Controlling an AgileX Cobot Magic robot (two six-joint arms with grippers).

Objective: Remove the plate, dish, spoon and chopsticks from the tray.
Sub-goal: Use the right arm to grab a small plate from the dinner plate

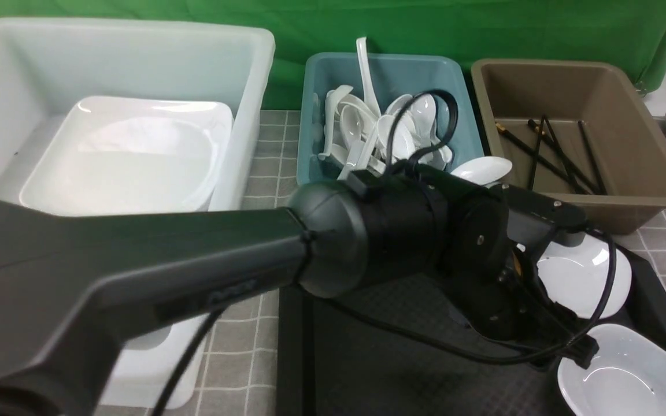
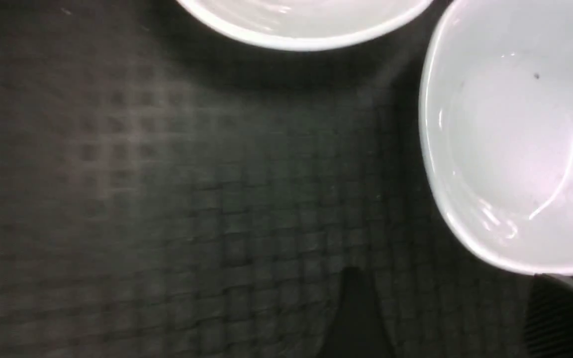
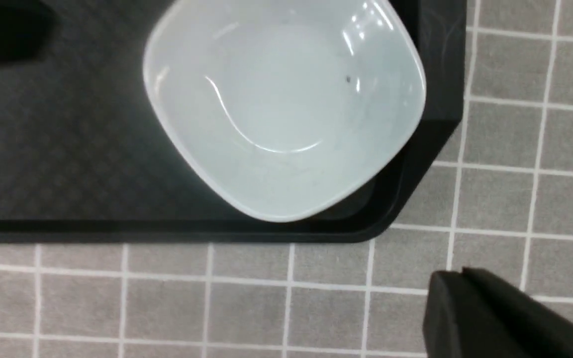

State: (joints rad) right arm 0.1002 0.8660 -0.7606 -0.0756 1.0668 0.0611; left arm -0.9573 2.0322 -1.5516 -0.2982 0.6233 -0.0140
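The left gripper (image 2: 448, 278) hovers spread and empty over the tray (image 2: 167, 199) beside the near dish (image 2: 515, 149) — its glossy, sloped rim could slip a shallow pinch and knock the second dish (image 2: 306, 20). The right gripper (image 3: 465, 303) is shut. The plate (image 1: 136, 156) lies in the white tub (image 1: 252, 58).

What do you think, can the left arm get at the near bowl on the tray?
Probably yes. The left gripper hangs open just beside the near bowl, low over the tray, and nothing lies between them.
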